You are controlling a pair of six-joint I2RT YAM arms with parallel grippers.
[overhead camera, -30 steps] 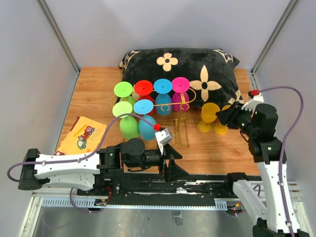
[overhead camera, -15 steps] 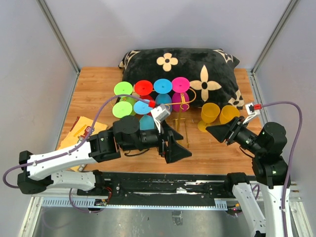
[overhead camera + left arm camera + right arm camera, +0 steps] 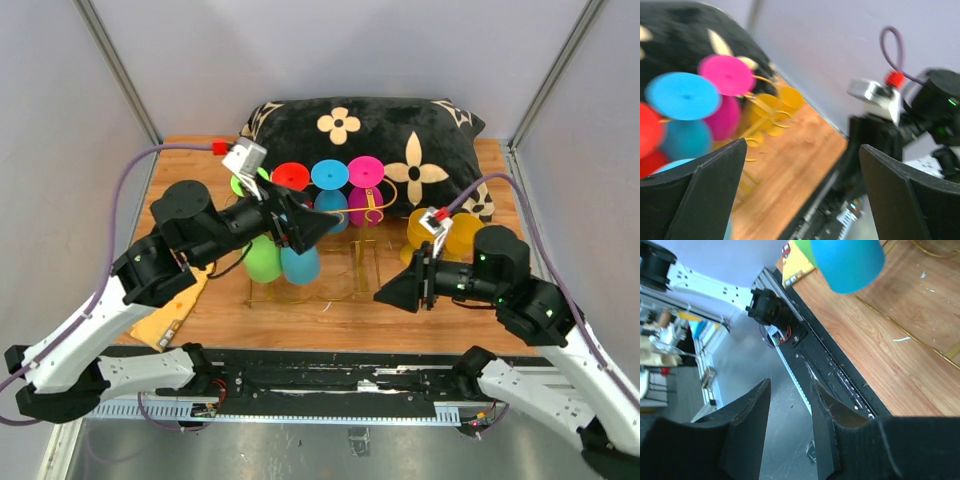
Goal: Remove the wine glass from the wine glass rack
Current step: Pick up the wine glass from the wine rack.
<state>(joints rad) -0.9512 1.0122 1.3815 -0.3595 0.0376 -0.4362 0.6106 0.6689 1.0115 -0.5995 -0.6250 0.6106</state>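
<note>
The gold wire wine glass rack (image 3: 362, 262) stands mid-table with several coloured wine glasses hanging on it: magenta (image 3: 366, 172), blue (image 3: 329, 174) and red (image 3: 291, 178) feet at the back, green (image 3: 262, 258) and blue (image 3: 299, 264) bowls in front. My left gripper (image 3: 318, 222) hovers over the hanging glasses, wide open and empty (image 3: 802, 165); its view shows the magenta foot (image 3: 726, 75) and blue foot (image 3: 682, 95). My right gripper (image 3: 385, 296) points left near the rack's front right, its jaws partly apart and empty (image 3: 790, 385). A blue bowl (image 3: 847, 262) shows above it.
Two yellow glasses (image 3: 425, 230) (image 3: 462, 232) stand on the table to the right of the rack. A black flowered pillow (image 3: 370, 140) lies at the back. A picture book (image 3: 170, 310) lies front left, partly under my left arm. Grey walls close in both sides.
My left arm has lifted from the front edge and swung back over the hanging glasses. My right arm has moved and turned to point left near the front edge.
</note>
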